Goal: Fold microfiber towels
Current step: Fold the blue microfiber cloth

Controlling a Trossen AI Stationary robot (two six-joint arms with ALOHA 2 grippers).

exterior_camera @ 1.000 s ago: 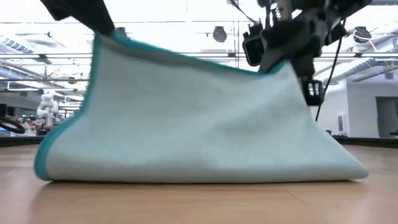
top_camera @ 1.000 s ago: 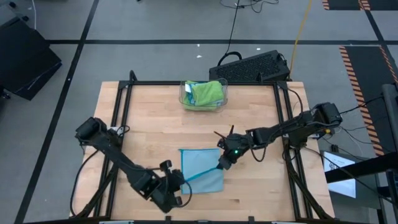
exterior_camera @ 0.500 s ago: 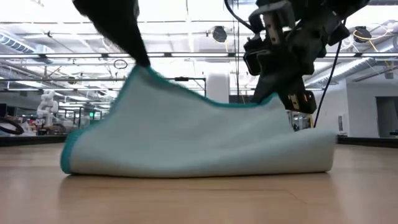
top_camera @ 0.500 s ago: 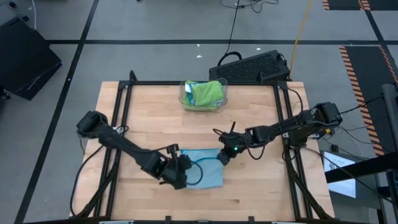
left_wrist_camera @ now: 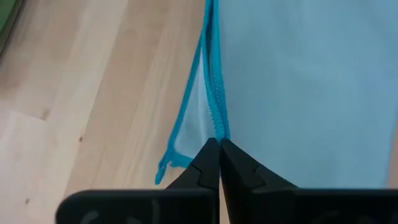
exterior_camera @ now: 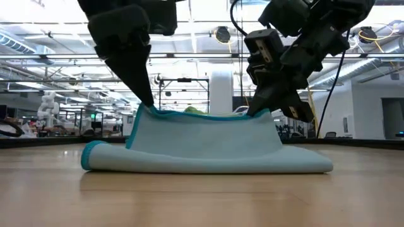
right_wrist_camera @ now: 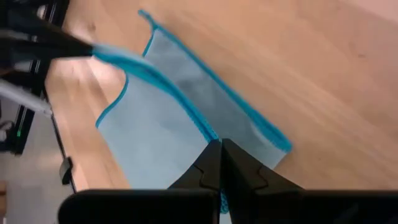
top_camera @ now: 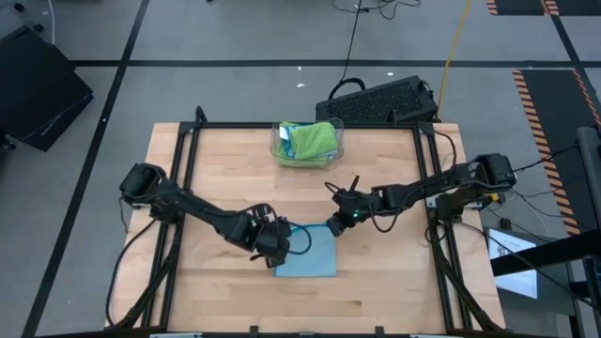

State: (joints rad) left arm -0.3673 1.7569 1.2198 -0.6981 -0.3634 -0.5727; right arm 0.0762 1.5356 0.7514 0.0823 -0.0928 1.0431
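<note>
Wooden table [top_camera: 225, 178] w/ black frame rails. Clear plastic bin [top_camera: 278, 143] on table's far-centre edge. Black case [top_camera: 378, 99] on floor just behind table's far-right corner.

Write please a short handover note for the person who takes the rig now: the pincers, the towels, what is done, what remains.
Left pincer: shut on the light blue towel, gripping its teal hem at one corner, lifted above the table.
Right pincer: shut on the same hem at the other corner, same height.
The towel's raised edge hangs between both pincers over the lower layer; the fold is not yet laid down.
A green towel and more cloth wait in the clear bin at the far edge.
Done: none finished that I can see. Left: lay this fold, release, fold the rest.
</note>
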